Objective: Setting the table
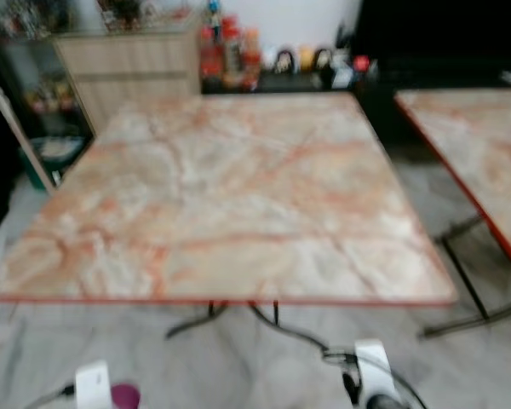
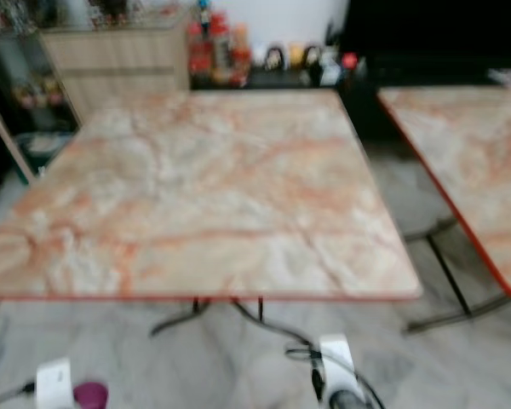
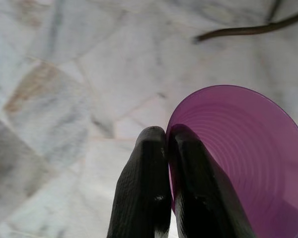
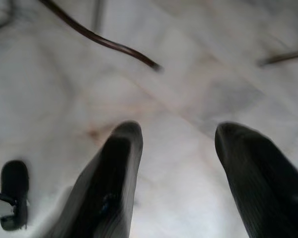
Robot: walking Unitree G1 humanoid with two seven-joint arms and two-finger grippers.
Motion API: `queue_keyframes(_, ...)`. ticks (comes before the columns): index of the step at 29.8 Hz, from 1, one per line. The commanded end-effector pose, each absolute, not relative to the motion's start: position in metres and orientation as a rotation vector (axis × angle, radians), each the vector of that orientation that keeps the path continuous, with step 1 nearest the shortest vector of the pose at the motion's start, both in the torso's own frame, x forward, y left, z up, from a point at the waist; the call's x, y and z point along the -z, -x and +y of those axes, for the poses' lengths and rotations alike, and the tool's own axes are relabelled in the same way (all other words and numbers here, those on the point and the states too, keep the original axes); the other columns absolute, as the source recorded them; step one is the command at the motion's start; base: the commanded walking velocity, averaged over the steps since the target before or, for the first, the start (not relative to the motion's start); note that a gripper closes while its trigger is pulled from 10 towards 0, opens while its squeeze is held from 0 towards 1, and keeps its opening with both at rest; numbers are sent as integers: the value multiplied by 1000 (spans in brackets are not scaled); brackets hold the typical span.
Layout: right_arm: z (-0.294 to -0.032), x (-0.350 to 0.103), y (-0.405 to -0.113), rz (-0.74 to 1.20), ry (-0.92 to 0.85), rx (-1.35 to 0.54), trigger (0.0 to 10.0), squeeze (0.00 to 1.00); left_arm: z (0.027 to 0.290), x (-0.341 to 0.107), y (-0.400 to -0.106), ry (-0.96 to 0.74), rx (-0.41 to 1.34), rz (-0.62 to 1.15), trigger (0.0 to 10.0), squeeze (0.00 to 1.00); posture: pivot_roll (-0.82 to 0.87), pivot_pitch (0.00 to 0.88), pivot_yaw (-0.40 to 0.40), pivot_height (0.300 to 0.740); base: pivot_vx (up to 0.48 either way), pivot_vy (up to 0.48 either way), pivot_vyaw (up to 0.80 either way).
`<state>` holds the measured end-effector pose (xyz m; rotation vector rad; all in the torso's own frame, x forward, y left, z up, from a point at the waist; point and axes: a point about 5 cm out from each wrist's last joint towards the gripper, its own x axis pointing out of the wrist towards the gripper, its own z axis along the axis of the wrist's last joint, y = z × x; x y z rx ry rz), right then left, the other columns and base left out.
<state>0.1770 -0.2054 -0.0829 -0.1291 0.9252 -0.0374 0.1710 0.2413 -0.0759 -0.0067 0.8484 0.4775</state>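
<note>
A square marble-patterned table (image 1: 230, 196) with an orange rim stands right before me, its top bare. My left gripper (image 3: 166, 136) hangs low at the lower left, shut on the rim of a purple plastic cup (image 3: 238, 158); the cup's edge (image 1: 124, 396) peeks up at the bottom of the left eye view beside the white wrist. My right gripper (image 4: 176, 136) hangs low at the lower right, open over the pale stone floor, with nothing between its fingers (image 4: 116, 163).
A second marble table (image 1: 485, 153) stands to the right, a narrow gap between the two. Behind are a wooden cabinet (image 1: 132, 72) and a dark shelf with bottles and jars (image 1: 238, 55). Thin metal table legs (image 1: 281, 328) curve across the floor under the near edge.
</note>
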Motion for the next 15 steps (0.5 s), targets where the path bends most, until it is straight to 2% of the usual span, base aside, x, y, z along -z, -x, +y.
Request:
queue_keyframes(1,-198,81,-184,909,115,25,10000,0,250,74,-169,-6,-498,847,10000,0,-18,0,14,732,0,-472,0)
queue_keyframes(15,-200,80,-184,905,126,26,10000,0,247,75,-170,-3,-491,848,10000,0,-25,0,13,732,0,-466,0)
